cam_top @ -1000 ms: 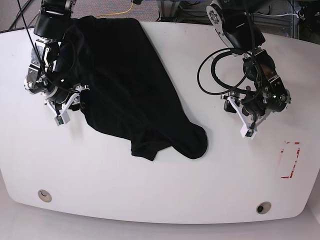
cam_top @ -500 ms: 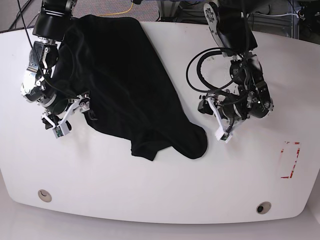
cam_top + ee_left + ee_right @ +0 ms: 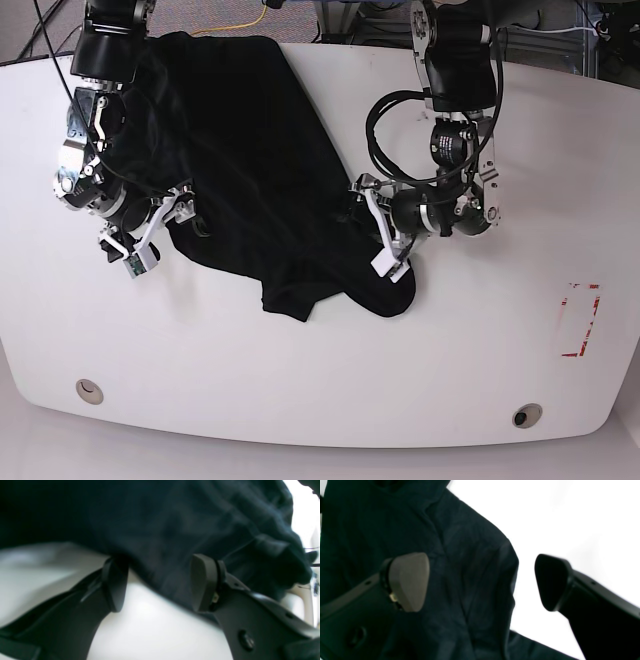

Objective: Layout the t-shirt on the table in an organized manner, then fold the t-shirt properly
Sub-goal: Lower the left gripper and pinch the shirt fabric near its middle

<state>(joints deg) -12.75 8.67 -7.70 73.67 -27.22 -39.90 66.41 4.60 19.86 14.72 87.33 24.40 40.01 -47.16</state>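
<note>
The black t-shirt lies crumpled on the white table, running from the far left corner down to a bunched lobe near the middle. My left gripper is at the shirt's right edge, just above that lobe. In the left wrist view, the left gripper is open, with the t-shirt hem lying across the gap just beyond its pads. My right gripper is at the shirt's left edge. In the right wrist view, the right gripper is wide open over the t-shirt, one pad above cloth and the other above bare table.
A red tape rectangle marks the table's right side. Two metal grommets sit near the front edge. Black cables loop off the left arm. A yellow cable lies beyond the far edge.
My left arm has swung left across the bare table until its gripper reached the shirt's right edge. My right gripper has opened wide and shifted slightly at the left edge.
</note>
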